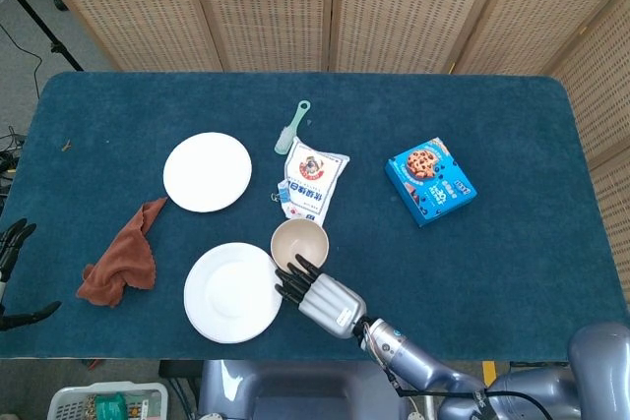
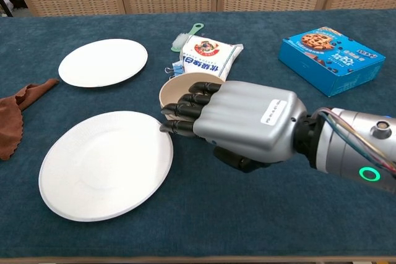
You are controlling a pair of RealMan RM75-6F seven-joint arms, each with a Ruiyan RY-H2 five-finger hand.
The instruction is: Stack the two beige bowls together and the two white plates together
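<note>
We see right robot hand [image 2: 238, 122], fingers curled on rim of round beige bowl [image 1: 298, 242], w/ near white plate [image 1: 233, 292] beside bowl.

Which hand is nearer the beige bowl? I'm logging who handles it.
Right. The right hand sits at the beige bowl, fingers at its near rim. The left hand is far off, at the table's left edge.

Bowl [image 1: 298, 241] right of near plate [image 1: 232, 292], far plate [image 1: 207, 171] behind, cloth [image 1: 120, 261] left, box [image 1: 430, 181] right
</note>
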